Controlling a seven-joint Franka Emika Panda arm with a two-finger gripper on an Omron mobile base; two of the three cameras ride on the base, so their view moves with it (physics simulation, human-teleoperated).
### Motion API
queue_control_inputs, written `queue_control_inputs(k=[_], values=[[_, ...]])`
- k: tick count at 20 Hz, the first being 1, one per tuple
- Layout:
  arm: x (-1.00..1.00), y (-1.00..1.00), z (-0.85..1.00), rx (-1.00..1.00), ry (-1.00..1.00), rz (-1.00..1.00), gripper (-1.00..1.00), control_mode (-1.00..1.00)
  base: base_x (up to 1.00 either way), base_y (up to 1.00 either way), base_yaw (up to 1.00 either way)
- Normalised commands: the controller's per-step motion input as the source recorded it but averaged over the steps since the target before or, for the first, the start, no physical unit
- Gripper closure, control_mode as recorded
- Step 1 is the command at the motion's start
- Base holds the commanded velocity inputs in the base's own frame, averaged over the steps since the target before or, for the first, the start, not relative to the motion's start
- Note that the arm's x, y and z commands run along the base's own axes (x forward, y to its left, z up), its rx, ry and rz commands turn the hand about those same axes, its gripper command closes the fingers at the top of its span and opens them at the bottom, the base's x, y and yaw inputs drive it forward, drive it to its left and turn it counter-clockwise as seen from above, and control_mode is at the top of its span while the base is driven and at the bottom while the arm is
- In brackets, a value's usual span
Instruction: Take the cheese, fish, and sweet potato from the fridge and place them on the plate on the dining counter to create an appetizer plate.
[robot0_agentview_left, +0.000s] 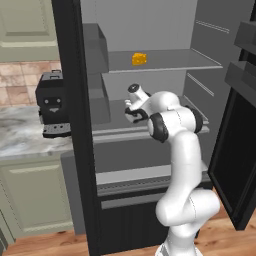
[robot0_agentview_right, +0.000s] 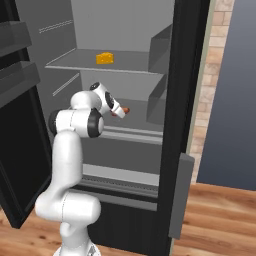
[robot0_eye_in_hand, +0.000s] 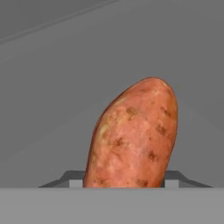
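Note:
The fridge (robot0_agentview_left: 150, 30) stands open. The cheese (robot0_agentview_left: 139, 58) (robot0_agentview_right: 104, 58), a yellow-orange wedge, sits on the upper shelf. My arm reaches onto the middle shelf. There the orange-brown sweet potato (robot0_eye_in_hand: 135, 140) (robot0_agentview_right: 126, 109) sits between the two fingertips of my gripper (robot0_eye_in_hand: 124, 183) (robot0_agentview_right: 122, 111), whose dark tips press against its sides. In the left base view the hand's own body hides its front. The fish, the plate and the dining counter are out of view.
The black fridge doors hang open at the right (robot0_agentview_left: 240, 150) and at the left (robot0_agentview_right: 15, 125). Grey door bins (robot0_agentview_left: 95, 55) line the edge of the compartment. A black coffee machine (robot0_agentview_left: 52, 102) stands on the marble wall counter (robot0_agentview_left: 20, 135).

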Motion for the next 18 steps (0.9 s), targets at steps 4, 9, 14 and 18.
queue_control_inputs(k=[4, 9, 14, 18], values=[[0.00, -0.48, -0.76, 0.00, 0.00, -0.08, 1.00, -1.00, 0.00, 0.00, 0.00], [-0.23, -0.15, -0.38, 0.01, 0.00, -0.05, 1.00, -1.00, 0.00, 0.00, 0.00], [-0.94, -0.12, -0.06, 0.01, 0.00, 0.00, 1.00, -1.00, 0.00, 0.00, 0.00], [-1.00, -0.06, 0.00, 0.00, -0.04, 0.03, 1.00, -1.00, 0.00, 0.00, 0.00]])
